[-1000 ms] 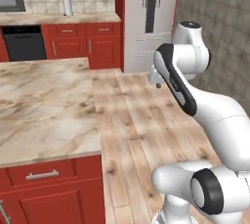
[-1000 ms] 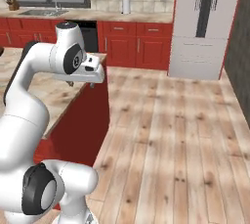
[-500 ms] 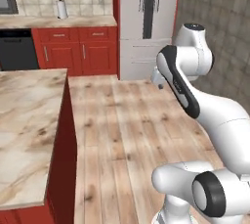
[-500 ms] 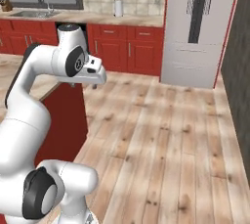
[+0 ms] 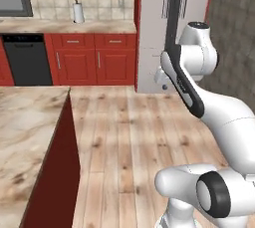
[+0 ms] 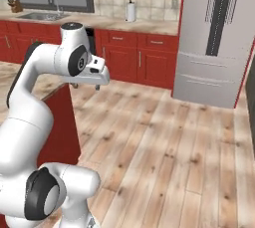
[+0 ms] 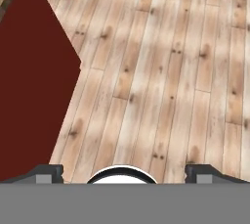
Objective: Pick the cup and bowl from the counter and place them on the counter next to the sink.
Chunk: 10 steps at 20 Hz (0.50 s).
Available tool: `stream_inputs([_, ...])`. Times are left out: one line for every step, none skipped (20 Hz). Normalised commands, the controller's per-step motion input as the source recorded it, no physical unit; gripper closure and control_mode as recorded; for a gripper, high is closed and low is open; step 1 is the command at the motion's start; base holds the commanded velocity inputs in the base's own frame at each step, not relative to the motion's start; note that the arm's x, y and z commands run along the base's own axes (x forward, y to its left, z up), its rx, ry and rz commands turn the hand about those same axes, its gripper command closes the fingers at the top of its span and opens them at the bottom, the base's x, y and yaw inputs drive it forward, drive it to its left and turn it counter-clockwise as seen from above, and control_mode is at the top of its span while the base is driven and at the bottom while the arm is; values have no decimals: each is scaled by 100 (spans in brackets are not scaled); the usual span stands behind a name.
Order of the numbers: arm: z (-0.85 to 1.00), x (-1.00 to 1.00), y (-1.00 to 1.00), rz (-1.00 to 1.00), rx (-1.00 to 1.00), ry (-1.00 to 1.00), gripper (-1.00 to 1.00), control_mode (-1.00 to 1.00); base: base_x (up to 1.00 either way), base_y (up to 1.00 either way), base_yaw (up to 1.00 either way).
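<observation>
We find no legible text, label, brand, number or sign on any surface. The fridge (image 6: 214, 38) doors, the red cabinet fronts (image 5: 97, 60), the dark dishwasher panel (image 5: 29, 57) and the white paper-towel roll (image 6: 131, 10) on the far bench (image 5: 64, 25) all appear plain, and the tiled backsplash (image 5: 84, 3) carries no markings we can read.

sink (image 6: 42, 17) too small, counter (image 5: 25, 137) cut off
</observation>
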Motion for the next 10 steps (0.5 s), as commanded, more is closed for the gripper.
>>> stream_inputs([0,0,0,0,0,0,-100,100,100,-44,25])
stream_inputs([0,0,0,0,0,0,-100,100,100,-46,25])
stream_inputs([0,0,0,0,0,0,-100,100,100,-50,25])
stream_inputs([0,0,0,0,0,0,-100,100,100,-51,25])
stream_inputs([0,0,0,0,0,0,-100,100,100,-53,25])
stream_inputs([0,0,0,0,0,0,-100,100,100,-53,25])
stream_inputs([0,0,0,0,0,0,-100,100,100,-53,25])
stream_inputs([0,0,0,0,0,0,-100,100,100,-51,26])
stream_inputs([0,0,0,0,0,0,-100,100,100,-50,26])
stream_inputs([0,0,0,0,0,0,-100,100,100,-50,26])
